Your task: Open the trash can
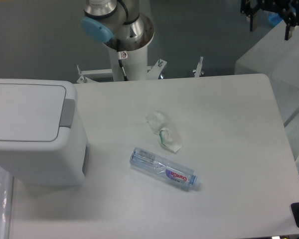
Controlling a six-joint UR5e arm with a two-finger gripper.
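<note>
The trash can (35, 134) is a large white boxy bin at the table's left edge. Its flat lid (25, 112) lies shut, and the grey push tab (67, 112) is on its right edge. My gripper (269, 22) hangs at the top right of the view, beyond the table's far right corner and far from the bin. Its two black fingers stand apart with nothing between them, and its upper part is cut off by the frame.
A clear plastic bottle (163, 168) lies on its side near the table's middle. A crumpled clear wrapper (164, 130) sits just behind it. The arm's base column (125, 45) stands at the far edge.
</note>
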